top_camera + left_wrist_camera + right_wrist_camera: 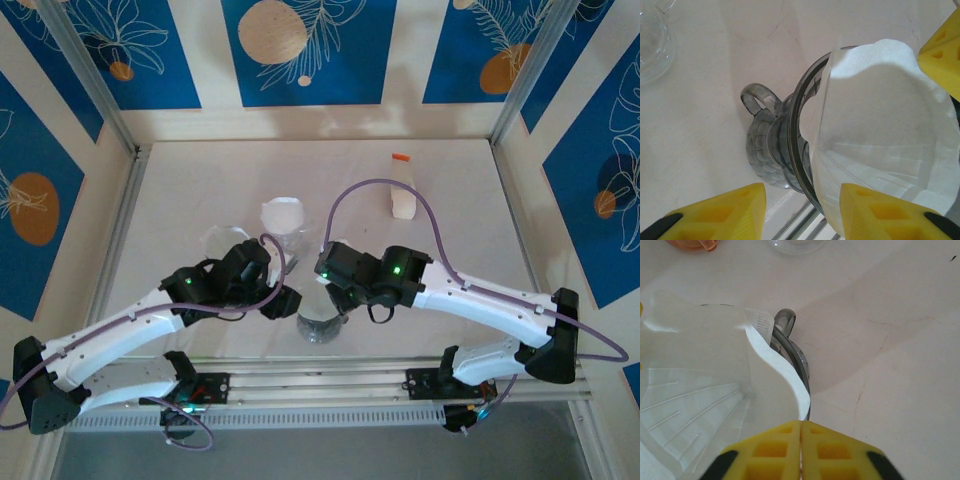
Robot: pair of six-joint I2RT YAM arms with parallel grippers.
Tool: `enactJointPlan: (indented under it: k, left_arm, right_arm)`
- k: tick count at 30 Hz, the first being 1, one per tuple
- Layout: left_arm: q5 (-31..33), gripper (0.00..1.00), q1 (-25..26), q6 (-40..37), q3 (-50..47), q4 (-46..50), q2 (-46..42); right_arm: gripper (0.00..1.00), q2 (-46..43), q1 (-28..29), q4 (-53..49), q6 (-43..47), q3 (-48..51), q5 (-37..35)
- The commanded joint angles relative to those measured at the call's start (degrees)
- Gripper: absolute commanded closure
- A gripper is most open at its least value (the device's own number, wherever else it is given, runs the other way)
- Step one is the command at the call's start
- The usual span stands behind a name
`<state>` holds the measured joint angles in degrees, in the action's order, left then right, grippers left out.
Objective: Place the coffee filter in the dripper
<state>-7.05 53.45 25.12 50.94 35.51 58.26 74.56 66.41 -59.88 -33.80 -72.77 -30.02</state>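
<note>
**Item 1: dripper** [320, 328] [771, 150] [802, 365]. Smoky clear plastic cone with a ribbed collar and a loop handle. It stands at 6 o'clock on the table [200, 180], close to the arm bases. Contents: item 2.

**Item 2: coffee filter** [880, 125] [777, 385]. White paper, lying inside the dripper's cone. Its wavy upper edge stands proud of the rim. One fold of paper leans over the rim on the handle side.

**Item 3: right gripper** [338, 300] [801, 427]. At 12 o'clock of the dripper. The yellow fingers are pressed together with only a thin seam between them. The filter's edge runs straight into their tips, and they appear clamped on it.

**Item 4: left gripper** [285, 300] [801, 200]. At 10 o'clock of the dripper. The fingers stand apart, and the dripper's lower rim runs down into the gap. Whether either finger presses on the dripper cannot be told.

**Item 5: glass vessel** [225, 240] [652, 45]. Clear, at 9 o'clock on the table, with the table surface showing through it.

**Item 6: white paper piece** [285, 213]. Near the table's centre, toward 11 o'clock. Its kind cannot be told.

**Item 7: bottle** [403, 203]. White, at 2 o'clock on the table. Its contents cannot be seen.

**Item 8: orange cap** [401, 158]. At 1 o'clock on the table, on the bottle's top end.
</note>
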Motion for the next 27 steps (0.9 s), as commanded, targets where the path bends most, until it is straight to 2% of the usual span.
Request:
enactJointPlan:
  k: [1, 3, 5, 9, 15, 27]
  left_arm:
    - [-1.0, 0.57, -0.7, -0.4, -0.8, 0.6, 0.2]
    - [-1.0, 0.56, -0.7, -0.3, -0.7, 0.5, 0.0]
    - [-1.0, 0.56, -0.6, -0.4, -0.7, 0.5, 0.0]
    - [-1.0, 0.55, -0.7, -0.4, -0.8, 0.4, -0.1]
    - [-1.0, 0.55, -0.7, -0.4, -1.0, 0.2, -0.1]
    - [-1.3, 0.55, -0.7, -0.6, -1.1, -0.3, -0.1]
  right_arm:
    - [0.78, 0.0, 0.5, -2.4, 0.0, -4.4, -2.5]
    - [0.65, -0.4, 0.3, -2.9, 0.5, -6.2, -3.1]
    - [0.54, -0.3, -0.7, -2.6, 0.8, -7.0, -0.6]
    - [0.44, 2.4, -3.3, -1.7, 1.8, -7.7, 7.7]
    - [0.41, 8.1, -5.5, -2.6, 2.8, -8.1, 13.3]
    - [0.41, 13.2, -6.4, -3.1, 3.9, -6.5, 15.5]
